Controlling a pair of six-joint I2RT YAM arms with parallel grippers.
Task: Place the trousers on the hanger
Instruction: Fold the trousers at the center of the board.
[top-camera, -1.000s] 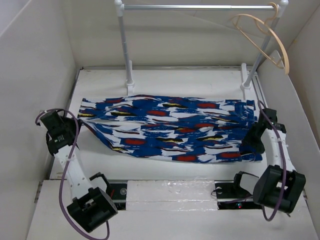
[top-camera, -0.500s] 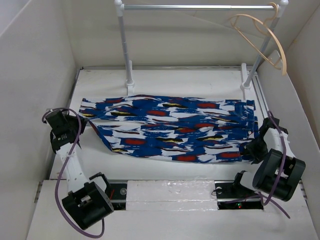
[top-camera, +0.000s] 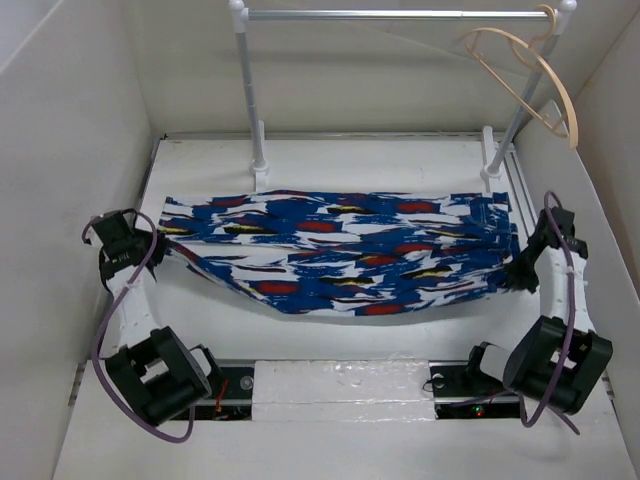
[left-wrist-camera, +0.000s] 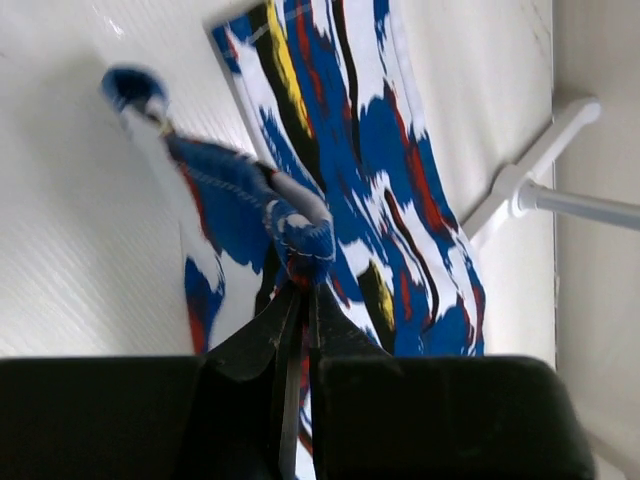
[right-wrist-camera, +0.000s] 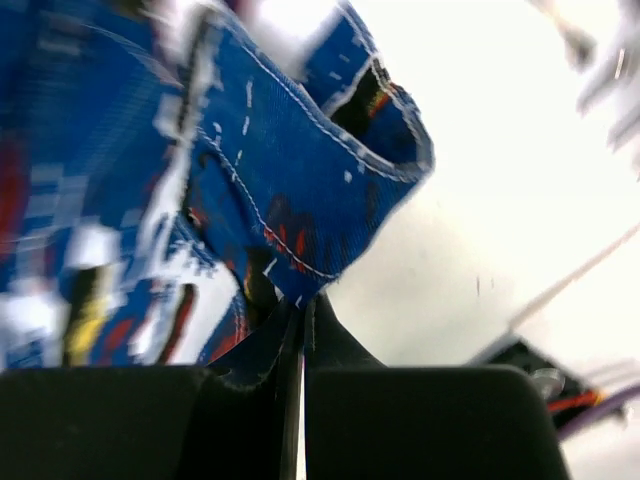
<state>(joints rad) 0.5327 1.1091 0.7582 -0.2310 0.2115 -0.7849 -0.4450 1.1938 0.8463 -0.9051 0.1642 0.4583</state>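
Now trousers (top-camera: 340, 255) stretched crosswise between both claws, well short of hanger (top-camera: 525, 75), middle sagging toward counter (top-camera: 350, 165); left claw (top-camera: 155, 245) clamped on leg hem, far from hanger; right claw (top-camera: 518, 272) clamped on waistband, nearer hanger, which hangs beyond it.

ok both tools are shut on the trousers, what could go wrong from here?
Left tool pinches only a thin fold of the trousers; it could slip under tension. The middle sags and may drag on the table. The hanger hangs tilted at the right end of the rail, easily knocked.
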